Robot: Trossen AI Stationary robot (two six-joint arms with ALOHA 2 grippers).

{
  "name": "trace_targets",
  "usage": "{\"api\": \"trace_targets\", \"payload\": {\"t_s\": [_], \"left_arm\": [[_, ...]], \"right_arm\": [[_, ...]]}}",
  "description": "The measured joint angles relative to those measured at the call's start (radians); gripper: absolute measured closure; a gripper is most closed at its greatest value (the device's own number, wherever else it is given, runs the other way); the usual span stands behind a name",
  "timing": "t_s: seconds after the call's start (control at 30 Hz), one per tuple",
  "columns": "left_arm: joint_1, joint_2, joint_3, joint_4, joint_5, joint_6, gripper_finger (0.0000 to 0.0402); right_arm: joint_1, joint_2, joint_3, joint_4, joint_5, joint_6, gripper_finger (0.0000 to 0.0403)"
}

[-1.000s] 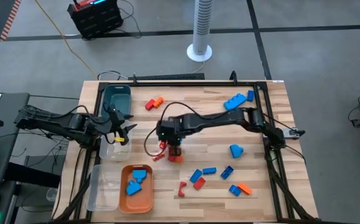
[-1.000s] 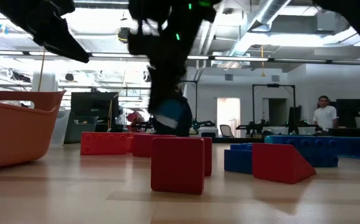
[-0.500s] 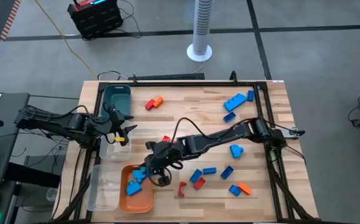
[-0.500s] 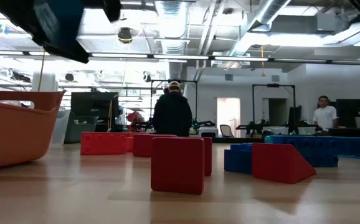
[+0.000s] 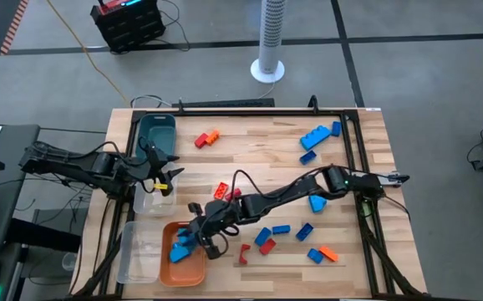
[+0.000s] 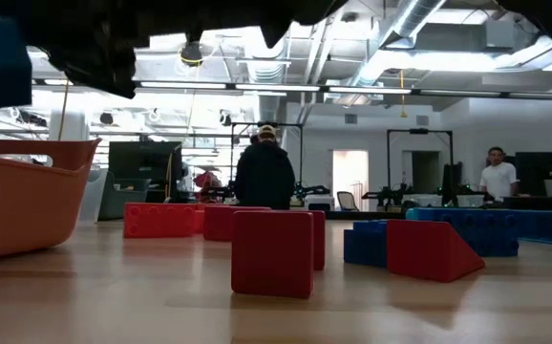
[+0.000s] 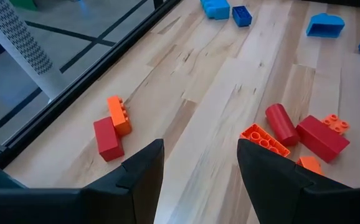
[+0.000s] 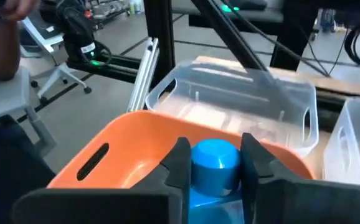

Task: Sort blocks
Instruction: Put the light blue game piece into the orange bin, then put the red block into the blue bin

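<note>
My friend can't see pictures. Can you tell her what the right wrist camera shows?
The right gripper holds a blue block between its two dark fingers, just above an orange tray. Behind the tray sits a clear plastic bin, with black frame bars and a room beyond it.

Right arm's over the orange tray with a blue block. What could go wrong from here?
1. The right gripper holds the blue block near the orange tray's edge; released there, it might bounce out onto the table.
2. Blue blocks already lie in the tray, so the dropped one may land on them and roll.
3. Pulling back, the long arm passes low over the red blocks and could knock them.
</note>
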Motion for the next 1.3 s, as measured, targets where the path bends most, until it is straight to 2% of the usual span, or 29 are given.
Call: {"api": "trace_targets", "payload": {"t_s": [0.1, 0.27, 0.37, 0.43, 0.53, 0.6, 0.67, 0.8, 1.03, 1.17, 1.3], "left_arm": [[0.0, 0.0, 0.0, 0.002, 0.0, 0.002, 0.0203], [0.0, 0.0, 0.0, 0.004, 0.0, 0.001, 0.0203], [0.0, 0.0, 0.0, 0.006, -0.001, -0.001, 0.0203], [0.0, 0.001, 0.0, 0.01, -0.018, -0.017, 0.0203], [0.0, 0.023, 0.0, 0.021, -0.11, -0.056, 0.0203], [0.006, 0.059, 0.0, 0.034, -0.145, -0.059, 0.0203], [0.032, 0.108, 0.0, 0.077, -0.135, -0.024, 0.0203], [0.144, 0.224, 0.003, 0.131, -0.025, 0.072, 0.0203], [0.47, 0.421, 0.114, 0.108, 0.298, 0.16, 0.0203], [0.595, 0.569, 0.218, 0.032, 0.42, 0.209, 0.0203], [0.656, 0.741, 0.349, -0.07, 0.45, 0.251, 0.0202]], "right_arm": [[-0.005, 0.001, 0.0, -0.055, 0.006, -0.001, 0.0279], [-0.023, -0.016, 0.0, -0.134, 0.011, -0.009, 0.0168], [-0.03, -0.074, 0.0, -0.238, 0.016, -0.021, 0.0125], [-0.032, -0.139, 0.001, -0.397, 0.09, -0.056, 0.0115], [-0.021, -0.246, 0.001, -0.648, 0.289, -0.092, 0.0114], [-0.011, -0.313, -0.031, -0.754, 0.404, -0.086, 0.0118], [-0.006, -0.38, -0.108, -0.818, 0.491, -0.054, 0.0121], [-0.014, -0.512, -0.336, -0.805, 0.542, 0.052, 0.0122], [-0.031, -0.726, -0.683, -0.599, 0.658, 0.168, 0.0122], [-0.05, -0.819, -0.788, -0.492, 0.693, 0.167, 0.0123], [-0.087, -0.876, -0.838, -0.428, 0.697, 0.135, 0.0123]]}}
